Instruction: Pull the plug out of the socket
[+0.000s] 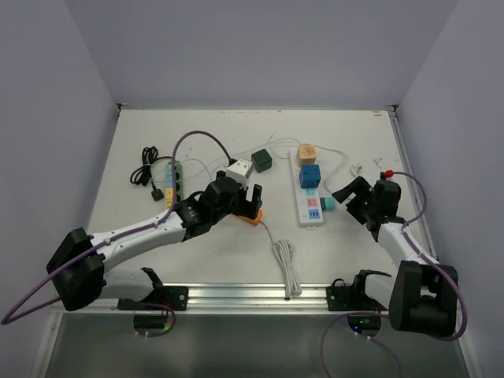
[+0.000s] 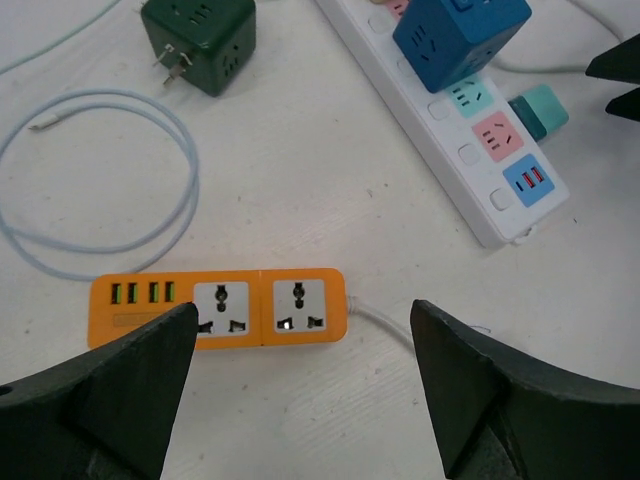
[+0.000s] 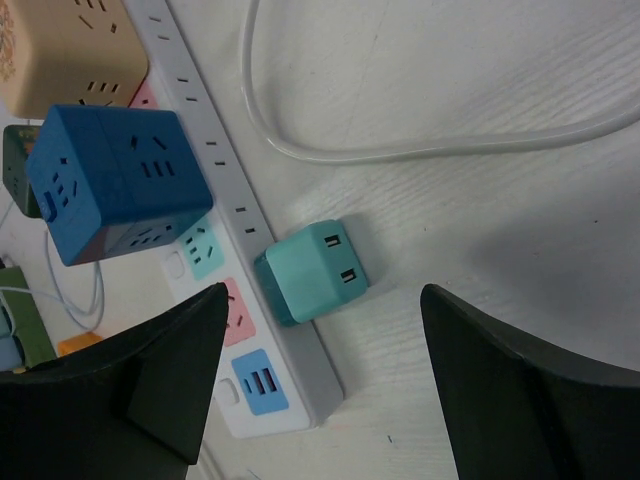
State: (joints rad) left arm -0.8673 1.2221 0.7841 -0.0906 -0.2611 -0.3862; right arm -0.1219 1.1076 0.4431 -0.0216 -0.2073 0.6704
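A white power strip [image 1: 309,206] lies right of centre, with a blue cube plug [image 1: 309,176] and a tan cube plug [image 1: 307,153] seated in it. A small teal plug [image 1: 327,203] rests against its right side. My right gripper [image 1: 350,197] is open just right of the teal plug. In the right wrist view the teal plug [image 3: 312,270] sits ahead of the open gripper [image 3: 325,390], beside the strip [image 3: 300,350] and the blue cube [image 3: 115,180]. My left gripper [image 1: 252,205] is open and empty above an orange power strip [image 2: 220,307], whose sockets are empty.
A dark green cube adapter [image 1: 262,161] lies behind the left gripper. A green power strip [image 1: 175,179] and a black cable [image 1: 144,167] are at the left. A thin pale cable [image 2: 100,190] coils by the orange strip. A bundled white cord [image 1: 285,260] lies at the front.
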